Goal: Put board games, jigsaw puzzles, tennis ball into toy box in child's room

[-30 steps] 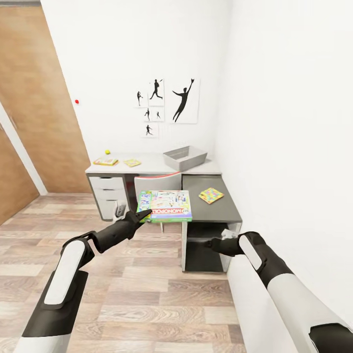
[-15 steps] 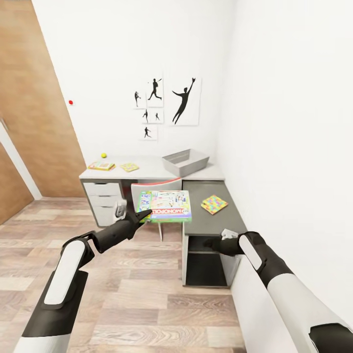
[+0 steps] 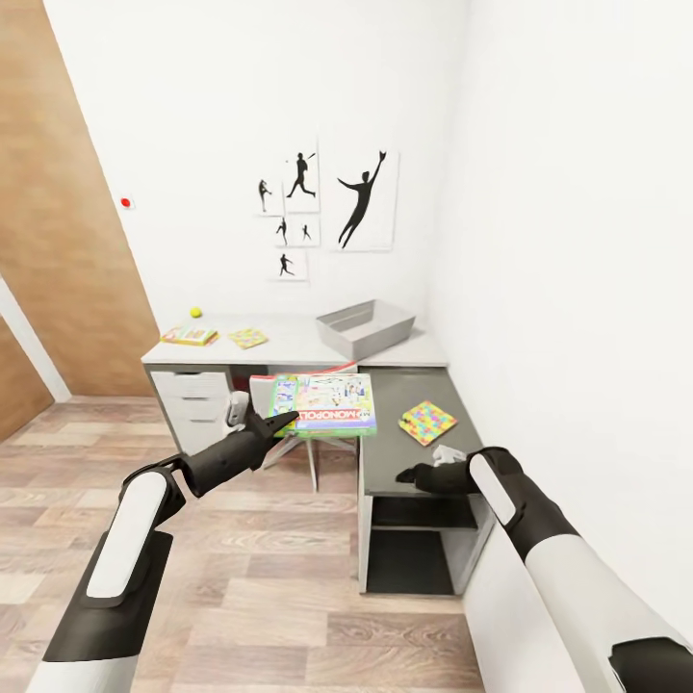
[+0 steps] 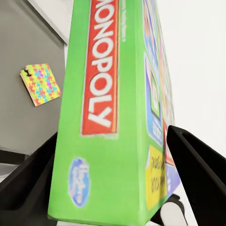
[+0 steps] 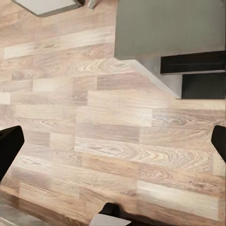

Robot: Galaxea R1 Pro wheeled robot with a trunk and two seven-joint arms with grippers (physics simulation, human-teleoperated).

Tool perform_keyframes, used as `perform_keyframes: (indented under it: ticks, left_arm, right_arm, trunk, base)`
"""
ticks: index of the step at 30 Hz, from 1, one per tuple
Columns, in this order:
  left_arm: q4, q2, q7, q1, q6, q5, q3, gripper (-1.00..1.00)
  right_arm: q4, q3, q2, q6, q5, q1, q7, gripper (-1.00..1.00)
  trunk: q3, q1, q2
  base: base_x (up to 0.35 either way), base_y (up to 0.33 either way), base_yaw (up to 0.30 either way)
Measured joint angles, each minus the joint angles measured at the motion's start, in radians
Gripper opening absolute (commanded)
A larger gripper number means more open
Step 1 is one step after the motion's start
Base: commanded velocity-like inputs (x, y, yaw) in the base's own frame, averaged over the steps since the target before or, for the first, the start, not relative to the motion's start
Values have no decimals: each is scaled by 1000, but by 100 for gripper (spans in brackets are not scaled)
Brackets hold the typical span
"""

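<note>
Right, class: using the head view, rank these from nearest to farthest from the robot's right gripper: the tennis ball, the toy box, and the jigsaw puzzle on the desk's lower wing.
1. The jigsaw puzzle on the lower dark wing, just beyond the right gripper.
2. The toy box, farther back on the pale desktop near the corner.
3. The tennis ball, farthest, at the desktop's far left end by the wall.

The table (image 3: 289, 345) bears the toy box (image 3: 366, 327), tennis ball (image 3: 195, 312), a board game (image 3: 189, 335) and two jigsaw puzzles (image 3: 428, 422).
</note>
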Motion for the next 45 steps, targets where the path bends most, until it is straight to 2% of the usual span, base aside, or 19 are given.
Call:
perform_keyframes:
  ticks: [9, 35, 45]
  left_arm:
    - [0, 0, 0, 0, -1, 0, 0, -100]
    - [0, 0, 2, 0, 0, 1, 0, -100]
    - [0, 0, 2, 0, 1, 4, 0, -100]
  right_arm:
    - [-16, -1, 0, 10, 1, 0, -1, 100]
    - [-19, -1, -1, 12, 2, 0, -2, 100]
    - [-19, -2, -2, 12, 1, 0, -1, 100]
  trunk:
    - [0, 0, 0]
    - [0, 1, 0]
    - [0, 0, 0]
  base:
    - [246, 0, 69]
    - [22, -1, 264]
    - [213, -114, 79]
